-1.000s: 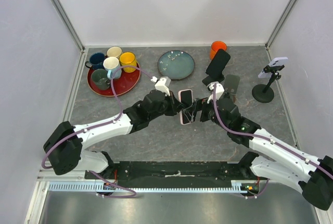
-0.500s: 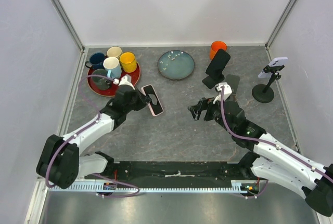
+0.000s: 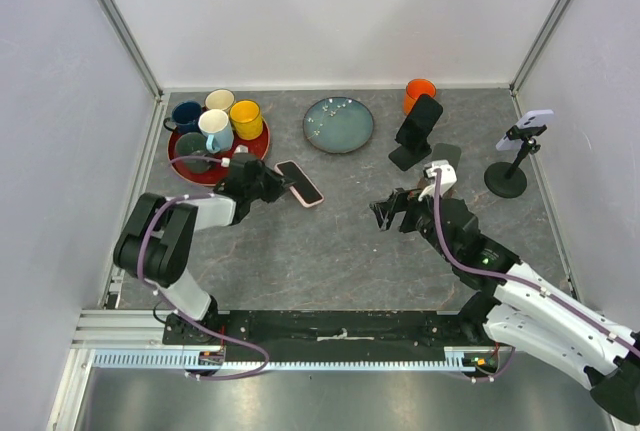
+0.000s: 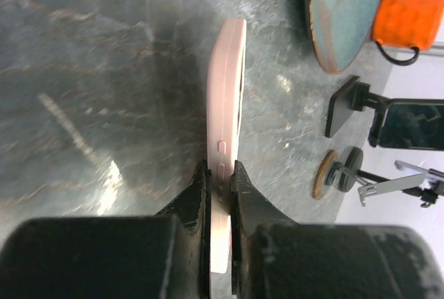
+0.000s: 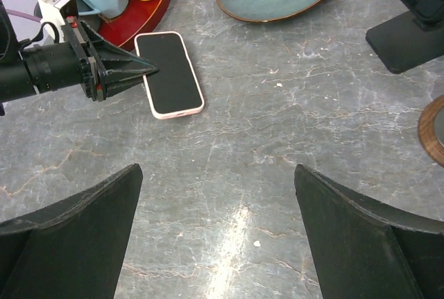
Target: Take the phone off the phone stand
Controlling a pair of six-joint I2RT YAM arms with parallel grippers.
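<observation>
Grey table [image 3: 330,251]: mid-surface, right gripper [image 3: 384,216] gapes empty. Further back left, left gripper [image 3: 275,183] pinches the phone [image 3: 300,184] across its flat faces, beside the tray [image 3: 260,147]. It is probably stiff, slick and breakable, so a firm edge grip suits. Stand [image 3: 404,159] is at the back.

Shows a grey, stony worktop [image 3: 330,261] with thin pale lines. Sits between plain white walls [image 3: 330,21], joined at the back corners by slim metal posts [image 3: 118,23]. Ends at the front in a shiny metal strip [image 3: 330,396]. Catches a bright glint [image 5: 232,226] of light.
</observation>
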